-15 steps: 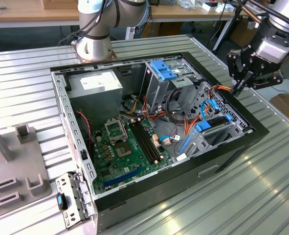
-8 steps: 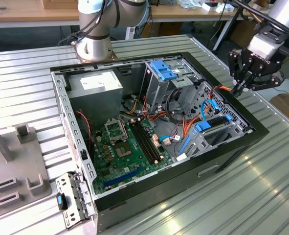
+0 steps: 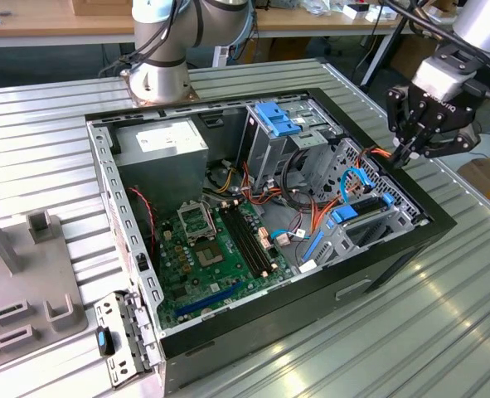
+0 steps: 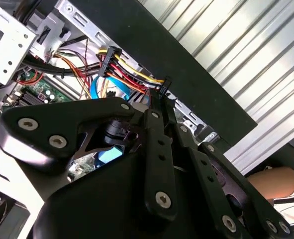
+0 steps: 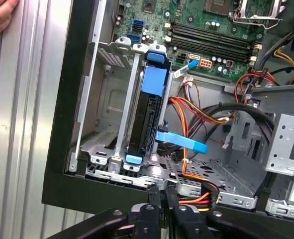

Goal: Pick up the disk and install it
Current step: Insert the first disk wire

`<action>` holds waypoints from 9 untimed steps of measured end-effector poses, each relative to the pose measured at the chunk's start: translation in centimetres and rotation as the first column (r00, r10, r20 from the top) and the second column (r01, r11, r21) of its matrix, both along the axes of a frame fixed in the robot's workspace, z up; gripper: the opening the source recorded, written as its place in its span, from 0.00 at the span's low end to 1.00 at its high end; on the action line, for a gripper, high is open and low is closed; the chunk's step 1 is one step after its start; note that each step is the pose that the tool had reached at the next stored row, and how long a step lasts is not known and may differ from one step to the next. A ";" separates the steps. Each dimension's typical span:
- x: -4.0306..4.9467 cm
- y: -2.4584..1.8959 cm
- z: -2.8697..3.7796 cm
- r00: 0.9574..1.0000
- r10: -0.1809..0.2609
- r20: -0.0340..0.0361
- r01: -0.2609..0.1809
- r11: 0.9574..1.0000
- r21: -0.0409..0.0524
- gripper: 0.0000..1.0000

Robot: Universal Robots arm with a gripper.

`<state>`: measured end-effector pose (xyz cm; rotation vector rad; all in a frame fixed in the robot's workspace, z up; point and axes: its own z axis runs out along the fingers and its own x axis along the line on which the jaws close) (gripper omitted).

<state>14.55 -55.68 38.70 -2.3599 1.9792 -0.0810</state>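
The disk point(image 5: 146, 117) stands on edge in its bay inside the computer case point(image 5: 57, 164), a dark slab framed by blue plastic rails, a blue tab at each end. Its long axis runs from the case's front wall towards the motherboard point(image 5: 211, 35). No label faces the cameras. The gripper point(image 5: 159, 195) hovers at that wall, fingers nearly closed, holding a bundle of wires

Setting: robotics lab or workshop, probably. Evidence: open computer case point(image 3: 269, 224) with bare motherboard point(image 3: 220, 249) lying on a ribbed metal counter point(image 3: 443, 332); arm base point(image 3: 157, 79) bolted to that counter; wooden bench point(image 3: 54, 21) with cables behind; grey fixture block point(image 3: 21, 265) alongside.
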 end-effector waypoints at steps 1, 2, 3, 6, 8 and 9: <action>-0.09 -0.01 0.01 1.000 -0.002 0.000 0.002 1.000 0.000 0.16; -0.37 -0.03 -0.01 1.000 -0.006 0.000 0.006 1.000 0.000 0.16; -0.50 -0.05 0.00 1.000 -0.009 0.000 0.009 1.000 0.000 0.16; -1.00 -0.15 -0.04 1.000 -0.016 0.000 0.016 1.000 0.000 0.16; -1.30 -0.20 -0.08 1.000 -0.021 0.000 0.021 1.000 0.000 0.16; -1.44 -0.22 -0.08 1.000 -0.024 0.000 0.024 1.000 0.000 0.16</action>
